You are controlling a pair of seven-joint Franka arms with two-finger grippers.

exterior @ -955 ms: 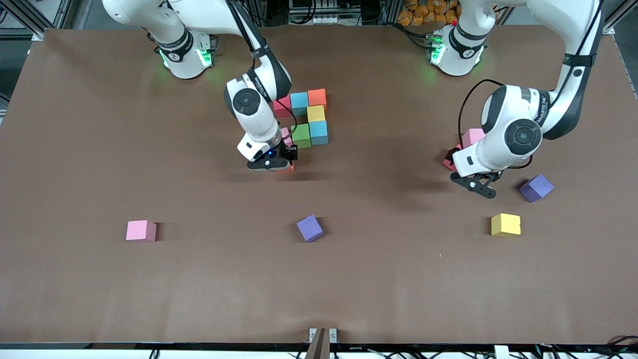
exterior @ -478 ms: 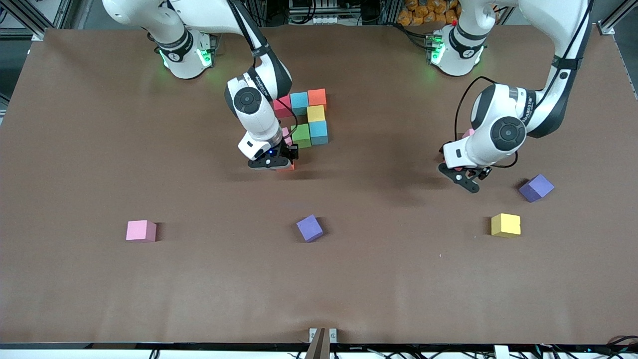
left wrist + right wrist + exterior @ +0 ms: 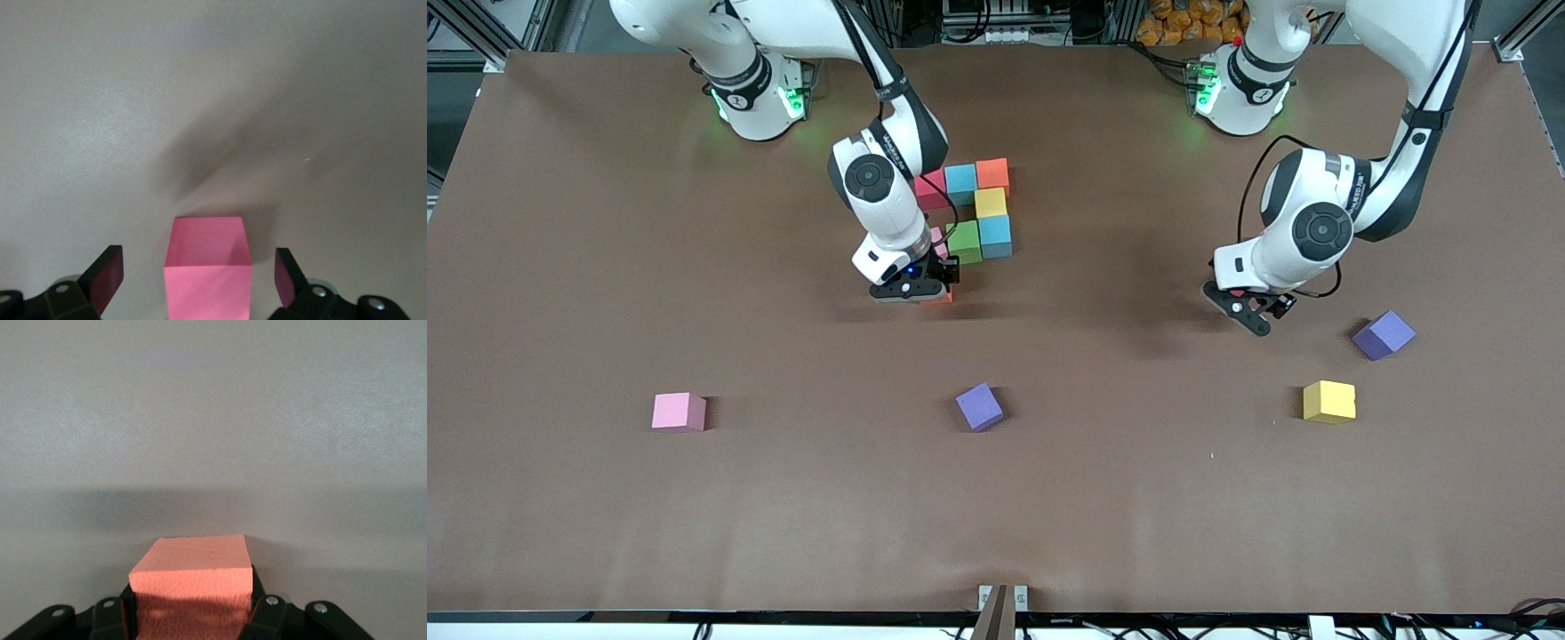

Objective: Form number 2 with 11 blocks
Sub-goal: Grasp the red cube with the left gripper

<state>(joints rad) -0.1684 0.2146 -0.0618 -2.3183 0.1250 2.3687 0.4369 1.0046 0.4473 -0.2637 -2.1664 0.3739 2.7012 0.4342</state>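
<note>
Several blocks stand joined near mid-table: pink-red (image 3: 927,189), light blue (image 3: 960,182), orange (image 3: 992,173), yellow (image 3: 990,203), light blue (image 3: 995,236), green (image 3: 964,241) and a partly hidden pink one (image 3: 936,238). My right gripper (image 3: 923,290) (image 3: 190,613) is shut on an orange block (image 3: 940,300) (image 3: 193,573), low at the cluster's edge nearest the front camera. My left gripper (image 3: 1252,311) (image 3: 198,277) is open, its fingers (image 3: 107,277) standing on either side of a pink block (image 3: 208,273). The left arm hides that block in the front view.
Loose on the table nearer the front camera lie a pink block (image 3: 679,412), a purple cube (image 3: 979,406) and a yellow block (image 3: 1328,401). Another purple cube (image 3: 1383,335) sits beside the left gripper, toward the left arm's end.
The left arm has swung toward the right arm's end, and its open gripper now covers the pink block seen earlier. The right arm has stayed still with the orange block.
</note>
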